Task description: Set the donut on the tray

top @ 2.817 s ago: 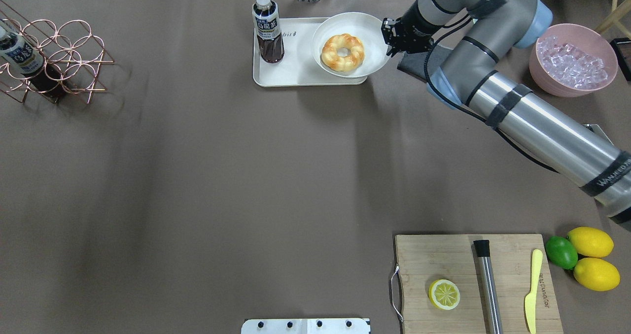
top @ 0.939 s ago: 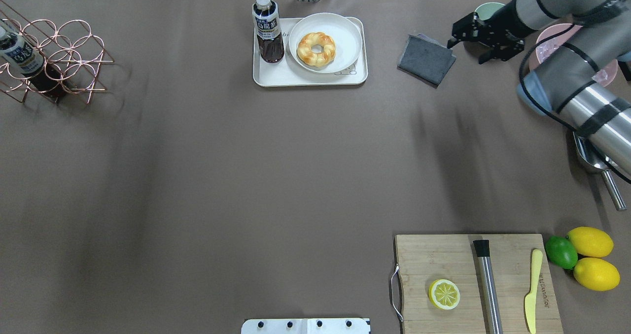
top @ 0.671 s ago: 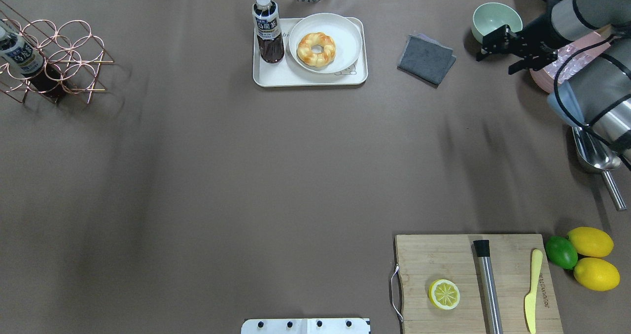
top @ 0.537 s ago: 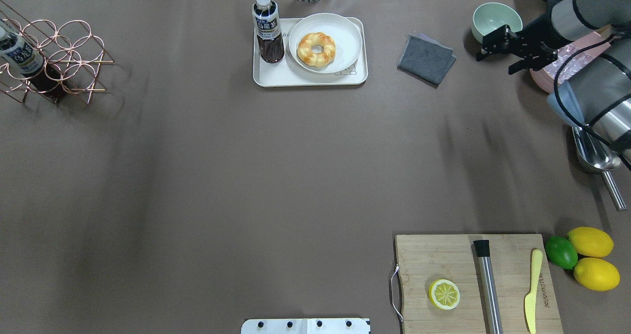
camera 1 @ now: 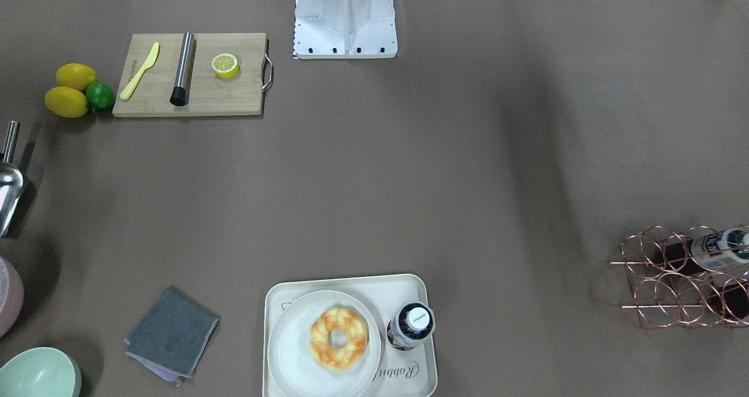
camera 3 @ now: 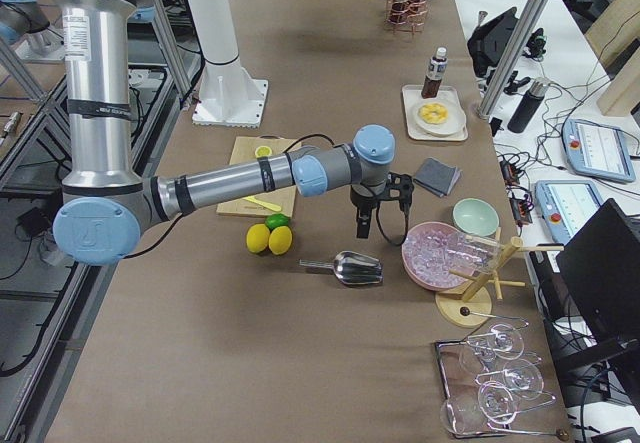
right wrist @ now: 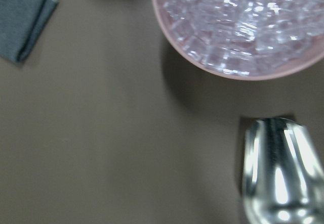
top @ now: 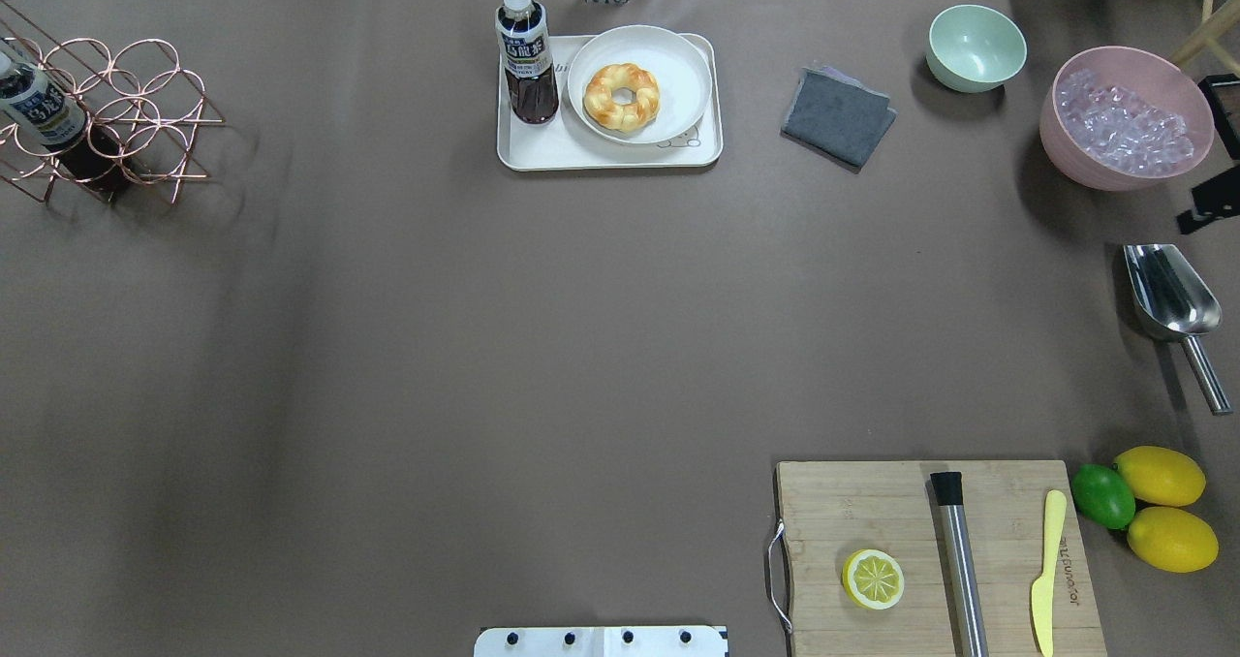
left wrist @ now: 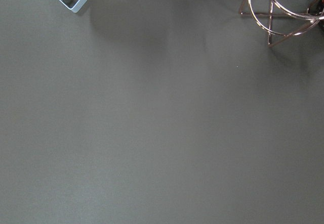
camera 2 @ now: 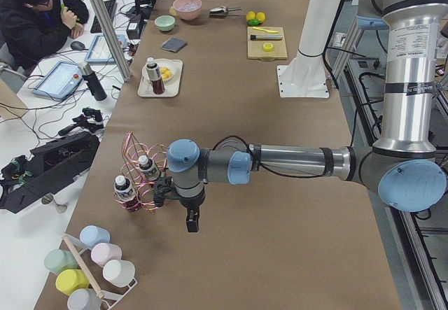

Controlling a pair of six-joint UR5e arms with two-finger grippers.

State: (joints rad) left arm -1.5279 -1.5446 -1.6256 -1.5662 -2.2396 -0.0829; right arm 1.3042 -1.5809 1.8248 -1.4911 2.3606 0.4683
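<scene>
The donut [top: 621,97] lies flat in the middle of a round white plate [top: 683,64], and the plate sits on the cream tray [top: 542,148] at the far edge of the table, a little left of centre in the overhead view. A dark bottle [top: 527,61] stands upright on the tray, just beside the plate on its left. Nothing is touching the donut.

To the right of the tray lie a folded grey cloth [top: 838,116], a pale green bowl [top: 976,46] and a pink bowl [top: 1058,148] filled with ice. A metal scoop [top: 1167,294] lies nearer the robot.

The right gripper [camera 3: 366,225] points down above the table between the cloth, the pink bowl and the scoop, well apart from the tray. Its fingers are spread.

The left gripper [camera 2: 192,223] hangs over bare table at the far left end, near a copper wire rack [camera 2: 143,177]. Its finger position cannot be told.

A wooden board [top: 843,502] with a lemon half [top: 873,578] lies near the robot's right side.
</scene>
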